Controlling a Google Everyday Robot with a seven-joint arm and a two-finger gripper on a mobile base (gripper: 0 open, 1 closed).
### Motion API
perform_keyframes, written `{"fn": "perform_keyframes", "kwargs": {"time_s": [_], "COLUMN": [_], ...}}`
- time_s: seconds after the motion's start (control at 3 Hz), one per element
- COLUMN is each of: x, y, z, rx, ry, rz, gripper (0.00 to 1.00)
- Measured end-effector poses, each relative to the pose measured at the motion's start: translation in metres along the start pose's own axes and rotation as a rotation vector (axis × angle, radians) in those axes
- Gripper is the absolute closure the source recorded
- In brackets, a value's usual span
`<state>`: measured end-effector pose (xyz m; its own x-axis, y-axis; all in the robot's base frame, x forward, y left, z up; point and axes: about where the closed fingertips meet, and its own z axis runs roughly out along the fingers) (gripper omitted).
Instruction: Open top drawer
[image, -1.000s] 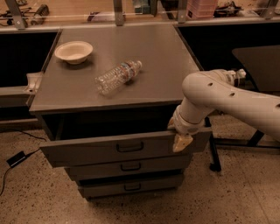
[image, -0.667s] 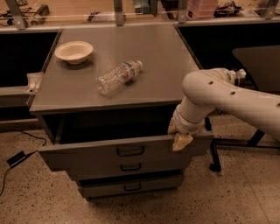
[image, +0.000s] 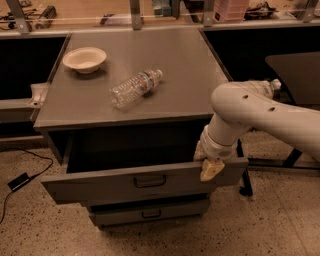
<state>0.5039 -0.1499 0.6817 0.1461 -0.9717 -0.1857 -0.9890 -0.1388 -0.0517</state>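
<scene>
The top drawer is the wide grey one right under the cabinet top. It stands pulled out towards me, and its dark inside shows. Its small black bar handle is at the middle of the front. My gripper, at the end of the white arm, sits on the top edge of the drawer front at its right end, well right of the handle. A narrower grey drawer below is closed.
On the cabinet top stand a cream bowl and a clear plastic bottle lying on its side. A black cable with an adapter lies on the floor at left. A dark table stands at right.
The top drawer has slid further out towards me. My gripper has moved with its right end, towards me.
</scene>
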Motion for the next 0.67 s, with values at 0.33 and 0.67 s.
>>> {"fn": "perform_keyframes", "kwargs": {"time_s": [0.33, 0.67], "x": [-0.0043, -0.0044], "y": [0.0525, 0.0583], "z": [-0.0070, -0.0072], "rx": [-0.082, -0.092], "ry": [-0.021, -0.023], "rz": [0.007, 0.009], "gripper": [0.45, 0.30]}}
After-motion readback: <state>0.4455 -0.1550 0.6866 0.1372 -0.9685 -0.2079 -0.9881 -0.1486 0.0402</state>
